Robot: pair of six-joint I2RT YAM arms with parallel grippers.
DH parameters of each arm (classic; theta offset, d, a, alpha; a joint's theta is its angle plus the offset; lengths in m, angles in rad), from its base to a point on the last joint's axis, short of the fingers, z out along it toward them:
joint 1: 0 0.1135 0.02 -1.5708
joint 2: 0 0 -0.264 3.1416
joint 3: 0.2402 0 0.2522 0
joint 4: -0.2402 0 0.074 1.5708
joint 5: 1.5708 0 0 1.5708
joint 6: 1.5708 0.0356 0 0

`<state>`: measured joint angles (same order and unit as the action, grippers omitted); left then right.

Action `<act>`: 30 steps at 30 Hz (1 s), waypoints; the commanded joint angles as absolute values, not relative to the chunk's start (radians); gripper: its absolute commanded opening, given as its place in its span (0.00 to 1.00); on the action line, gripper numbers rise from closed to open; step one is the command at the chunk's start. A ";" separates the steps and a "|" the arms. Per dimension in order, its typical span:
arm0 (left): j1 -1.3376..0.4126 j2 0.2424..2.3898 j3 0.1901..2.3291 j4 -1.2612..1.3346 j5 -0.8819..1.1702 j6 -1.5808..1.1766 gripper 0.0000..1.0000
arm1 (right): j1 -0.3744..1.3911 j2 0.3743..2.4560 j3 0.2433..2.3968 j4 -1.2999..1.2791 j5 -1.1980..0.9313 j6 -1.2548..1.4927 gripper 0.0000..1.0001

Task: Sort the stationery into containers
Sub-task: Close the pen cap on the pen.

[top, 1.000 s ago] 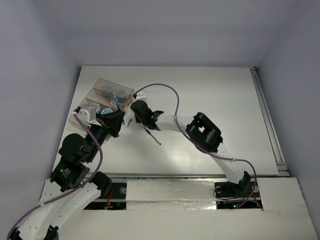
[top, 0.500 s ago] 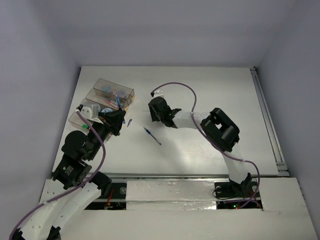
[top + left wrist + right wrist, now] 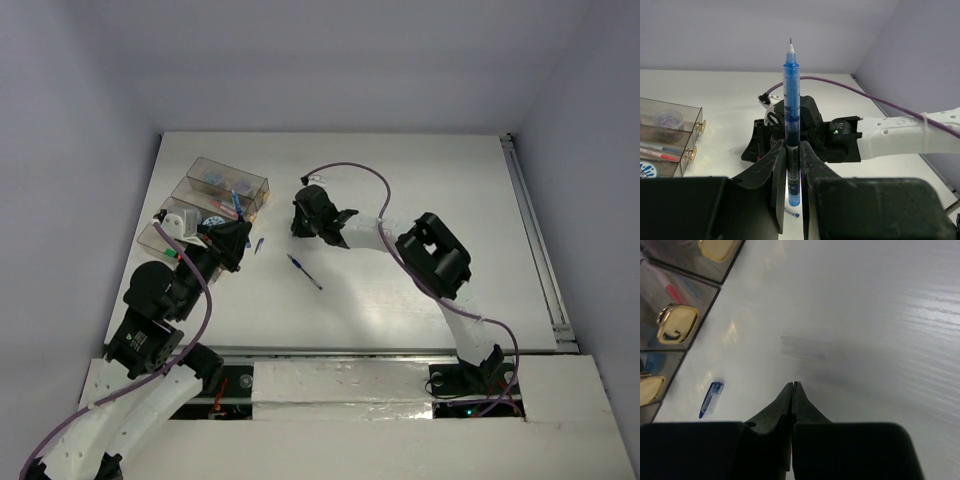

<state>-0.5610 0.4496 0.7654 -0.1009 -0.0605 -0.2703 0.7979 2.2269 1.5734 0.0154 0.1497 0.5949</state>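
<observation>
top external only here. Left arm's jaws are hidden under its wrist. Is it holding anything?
Observer: Yes. The left wrist view shows the left gripper shut on a blue pen, which sticks straight out past the jaws, tip away from the wrist.
Operator: Right one carrying anything?
Observer: No. The right gripper is shut with nothing between the jaws, over bare table.
Operator: Blue speck by the containers?
Observer: It looks like a small blue cap, lying loose on the table just off the containers, at the ends with gold knobs.
</observation>
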 commanded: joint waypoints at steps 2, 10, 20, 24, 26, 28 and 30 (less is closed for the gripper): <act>-0.555 0.433 0.761 -0.049 -0.052 -0.264 0.00 | 0.761 2.296 1.655 -0.008 0.141 0.678 0.01; -0.555 0.433 0.762 -0.049 -0.051 -0.261 0.00 | 0.727 2.333 1.736 -0.037 0.169 0.663 0.04; -0.555 0.437 0.764 -0.046 -0.048 -0.261 0.00 | 0.718 2.254 1.669 -0.028 0.143 0.652 0.48; -0.555 0.434 0.764 -0.045 -0.048 -0.261 0.00 | 0.718 2.266 1.696 -0.031 0.065 0.689 0.54; -0.555 0.433 0.762 -0.046 -0.048 -0.261 0.00 | 0.729 2.293 1.742 -0.069 0.071 0.687 0.55; -0.555 0.426 0.762 -0.046 -0.048 -0.261 0.00 | 0.729 2.324 1.788 -0.104 0.072 0.692 0.55; -0.555 0.420 0.761 -0.048 -0.046 -0.261 0.00 | 0.738 2.336 1.801 -0.115 0.074 0.698 0.53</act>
